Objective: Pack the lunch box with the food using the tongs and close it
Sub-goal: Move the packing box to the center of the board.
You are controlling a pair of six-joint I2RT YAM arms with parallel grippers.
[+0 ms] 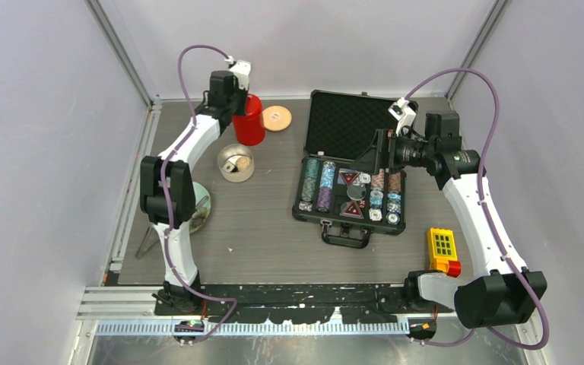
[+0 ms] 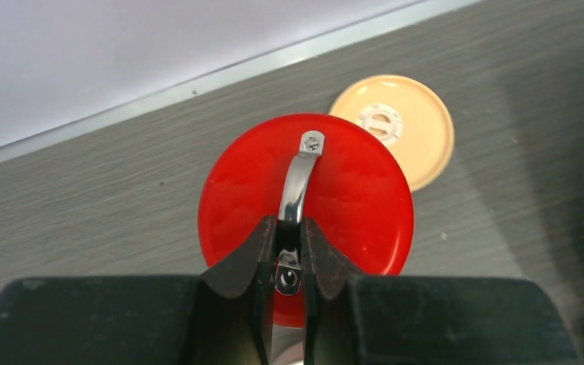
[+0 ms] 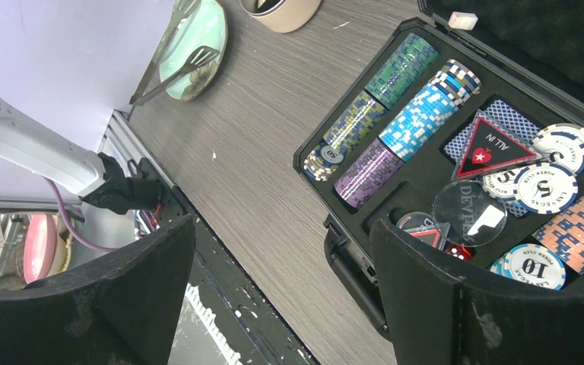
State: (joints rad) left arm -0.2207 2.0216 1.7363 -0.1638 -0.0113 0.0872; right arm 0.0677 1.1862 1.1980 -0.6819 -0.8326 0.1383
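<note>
My left gripper (image 2: 290, 228) clamps the handle (image 2: 296, 182) on the red canister (image 2: 350, 198); my right gripper (image 3: 281, 224) stands wide. Grey wood-grain table (image 1: 274, 236), pale walls (image 1: 46, 114).

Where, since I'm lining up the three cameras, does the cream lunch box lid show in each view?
Top external: the lid lies flat, far from the arm bases, just right of the red canister.
Left wrist: the lid is at upper right, its edge hidden behind the red canister.
Right wrist: not in it.
Shared landmark: the red canister, in the top and left wrist views only.

Red canister top (image 2: 350, 198) glossy plastic; handle (image 2: 295, 186) polished metal; table (image 2: 122, 190) matt grey woodgrain; cream lid (image 2: 420, 141) smooth.
</note>
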